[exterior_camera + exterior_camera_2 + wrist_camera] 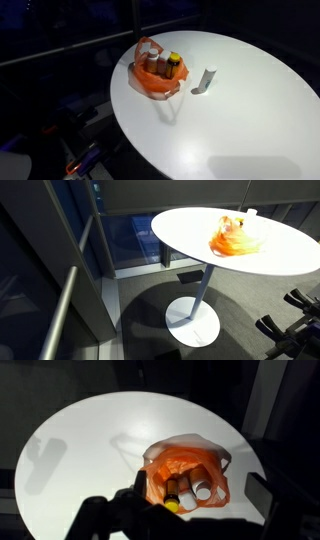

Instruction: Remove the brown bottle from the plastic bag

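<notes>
- The round white counter (pixel 250 120) carries everything, and most of its surface is bare.
- The orange plastic bag (pixel 158 80) sits near one edge of the counter, with its mouth open upward.
- The hand (pixel 200 485) hangs above the bag in the wrist view. Its fingers are spread wide on both sides of the bag and they hold nothing.
- The brown bottle (pixel 172 68) stands upright inside the bag. It seems to have a yellow top.
- White-capped bottles (pixel 203 490) stand close beside it in the bag. A white bottle (pixel 208 78) stands outside, just beside the bag toward the middle of the counter.
- I judge the step to be the approach, with the grasp not yet made. Next, the hand must go down into the mouth and close on the brown bottle only, without catching the neighbours or the thin plastic.
</notes>
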Controlling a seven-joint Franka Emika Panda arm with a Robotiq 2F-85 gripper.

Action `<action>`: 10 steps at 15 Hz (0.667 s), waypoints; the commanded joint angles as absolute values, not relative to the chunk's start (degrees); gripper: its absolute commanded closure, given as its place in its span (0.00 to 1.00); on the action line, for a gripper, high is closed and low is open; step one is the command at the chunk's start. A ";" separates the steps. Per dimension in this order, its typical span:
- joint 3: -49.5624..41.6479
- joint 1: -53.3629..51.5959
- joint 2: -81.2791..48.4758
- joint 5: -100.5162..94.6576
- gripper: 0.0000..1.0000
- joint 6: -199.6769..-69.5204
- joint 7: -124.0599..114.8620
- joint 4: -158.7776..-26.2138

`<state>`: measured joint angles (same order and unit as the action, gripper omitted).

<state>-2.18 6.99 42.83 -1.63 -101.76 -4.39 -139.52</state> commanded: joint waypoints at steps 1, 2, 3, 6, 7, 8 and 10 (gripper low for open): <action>-2.90 6.13 34.80 -0.12 0.00 -97.04 -4.87 -131.49; -2.92 6.16 32.66 0.21 0.00 -96.36 -5.13 -129.64; -2.88 6.26 31.00 0.43 0.00 -95.78 -5.41 -128.16; -2.78 6.49 25.72 1.02 0.00 -94.74 -6.49 -123.77; -2.73 6.58 24.02 1.13 0.00 -94.60 -7.15 -122.48; -2.71 6.64 22.32 1.28 0.00 -94.63 -7.89 -121.27; -2.76 6.66 19.17 1.57 0.00 -95.11 -9.23 -119.22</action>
